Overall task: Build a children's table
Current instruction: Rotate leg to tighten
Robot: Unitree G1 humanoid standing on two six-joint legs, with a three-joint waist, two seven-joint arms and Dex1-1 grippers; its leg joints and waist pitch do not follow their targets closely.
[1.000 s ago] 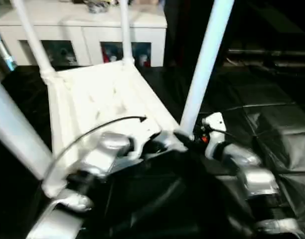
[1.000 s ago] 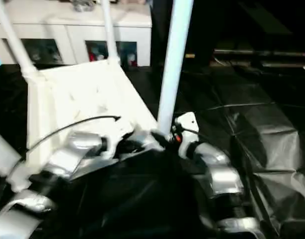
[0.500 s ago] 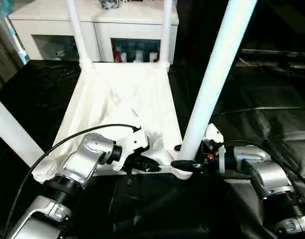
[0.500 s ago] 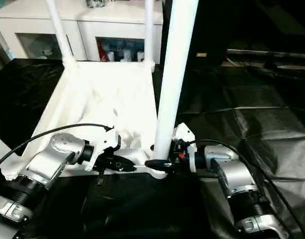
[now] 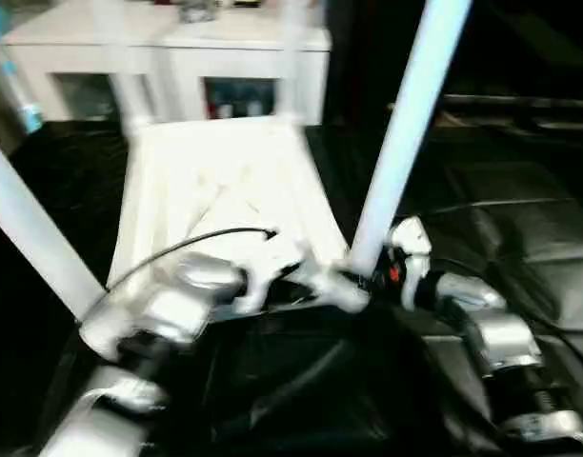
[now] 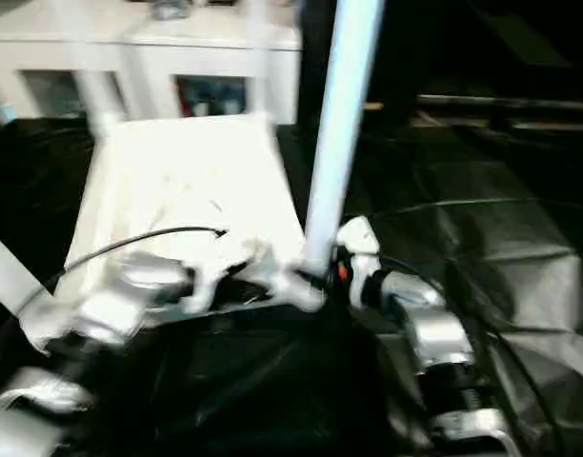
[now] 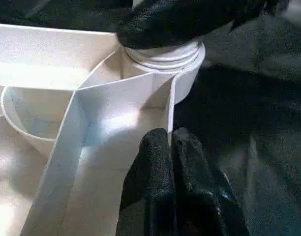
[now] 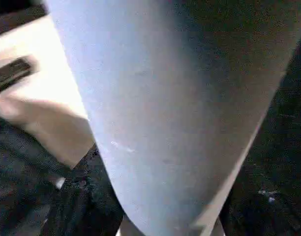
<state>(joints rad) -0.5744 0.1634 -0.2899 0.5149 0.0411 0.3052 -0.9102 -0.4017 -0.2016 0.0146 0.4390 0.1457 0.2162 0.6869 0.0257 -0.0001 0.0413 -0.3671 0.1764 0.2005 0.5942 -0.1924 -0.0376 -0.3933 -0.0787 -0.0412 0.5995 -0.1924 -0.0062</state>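
The children's table (image 5: 215, 181) lies upside down on black cloth, its white legs pointing up. My left gripper (image 7: 170, 142) is shut on the thin rim wall of the top, close to the near right corner socket (image 7: 160, 64); in the head view it sits at the near edge (image 5: 306, 286). My right gripper (image 5: 363, 279) reaches in from the right and holds the base of the near right leg (image 5: 396, 143), one black finger (image 7: 190, 19) lying against the leg just above the socket. The leg (image 8: 160, 98) stands between its fingers.
A near left leg (image 5: 34, 238) rises at the left edge, and two far legs (image 5: 130, 105) stand at the back corners. A white cabinet (image 5: 177, 57) with glass fronts is behind the table. Crumpled black cloth (image 5: 520, 219) covers the surface to the right.
The head camera has swung and the picture is blurred. My right gripper's fingers have drawn in around the base of the leg. The left gripper stays on the rim.
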